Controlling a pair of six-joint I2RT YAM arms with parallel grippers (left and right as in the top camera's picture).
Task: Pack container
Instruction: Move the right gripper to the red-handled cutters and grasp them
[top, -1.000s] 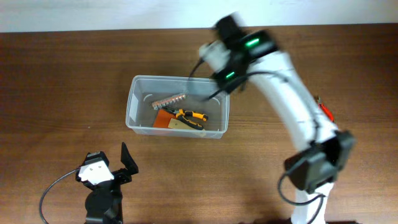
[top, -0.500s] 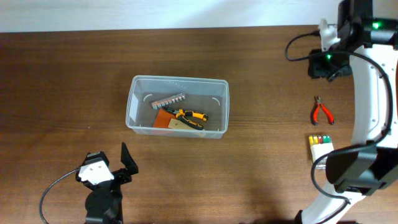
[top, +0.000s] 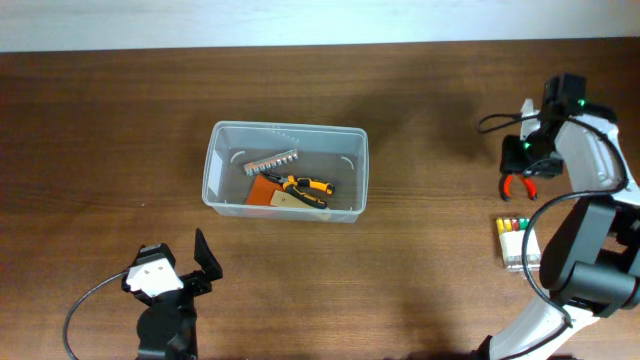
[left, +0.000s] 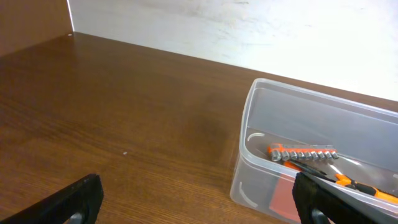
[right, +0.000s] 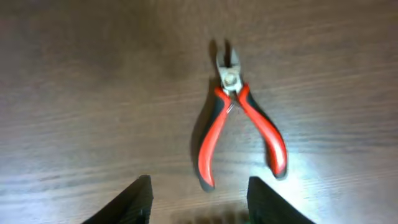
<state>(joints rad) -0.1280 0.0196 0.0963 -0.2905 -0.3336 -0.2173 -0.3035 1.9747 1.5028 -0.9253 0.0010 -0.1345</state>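
The clear plastic container (top: 285, 170) stands left of the table's centre. It holds a strip of bits (top: 271, 160), orange-handled pliers (top: 300, 186) and an orange card. It also shows in the left wrist view (left: 323, 155). Red-handled pliers (top: 518, 183) lie flat on the table at the right, handles spread, also in the right wrist view (right: 239, 118). My right gripper (right: 199, 199) is open, hovering just above them, and shows overhead (top: 530, 155). My left gripper (left: 199, 202) is open and empty at the front left, short of the container, and shows overhead (top: 205, 255).
A small white case with coloured bits (top: 514, 240) lies at the right, in front of the red pliers. The right arm's cable loops above the table's right edge. The wall runs along the table's far edge.
My right arm has swung from above the container's right end to the table's far right side and has come down over the red pliers. The left arm has not moved.
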